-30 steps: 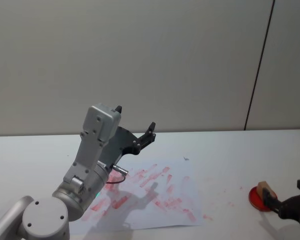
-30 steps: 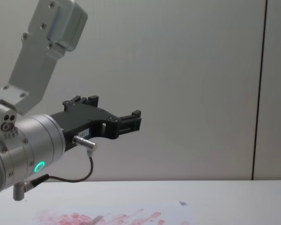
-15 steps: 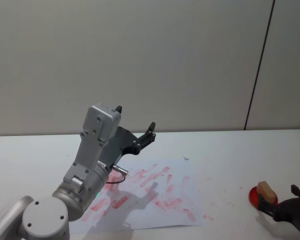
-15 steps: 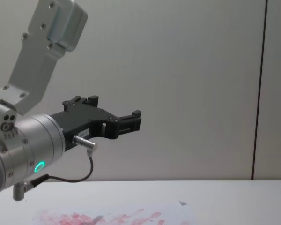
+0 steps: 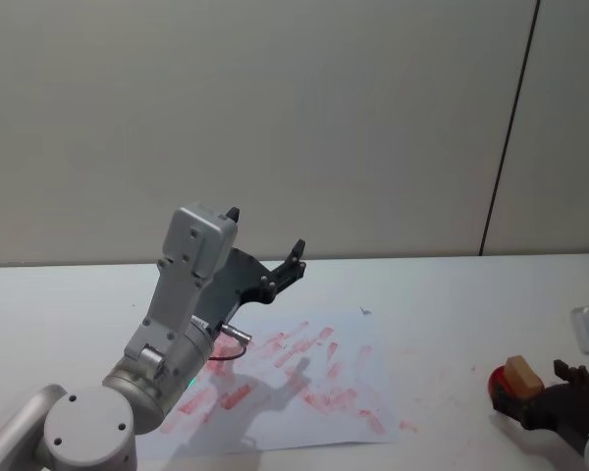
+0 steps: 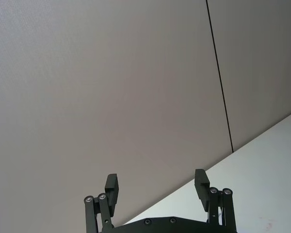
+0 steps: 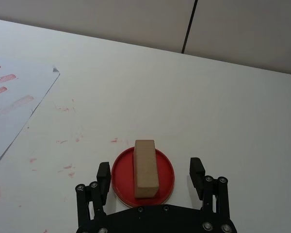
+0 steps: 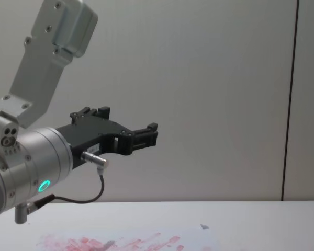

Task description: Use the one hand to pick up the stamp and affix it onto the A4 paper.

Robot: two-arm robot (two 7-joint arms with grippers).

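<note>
Head view: black blocky right gripper (image 5: pixel 542 394) low over the white tabletop (image 5: pixel 442 294) at the right edge, just beside the stamp.
Stamp: small light-brown wooden block stamp (image 5: pixel 517 373) stands on a flat round red dish (image 5: pixel 498 386), right side of the table, well apart from the paper.
Paper: white A4 paper (image 5: pixel 324 378) smeared with red-pink ink blotches lies flat at table centre, small grey-blue mark near its far corner.
Right wrist view: right gripper (image 7: pixel 150 169) spread wide, one jaw on each side of the red dish (image 7: pixel 120 177); stamp (image 7: pixel 145 168) between them, gap on both sides, not gripped.
Left arm: black left gripper (image 5: pixel 265 231) on a silver cylinder with a green ring light, raised above the paper's left part, pointing at the grey wall.
Left wrist view: left gripper (image 6: pixel 155 177) spread wide, nothing held.
</note>
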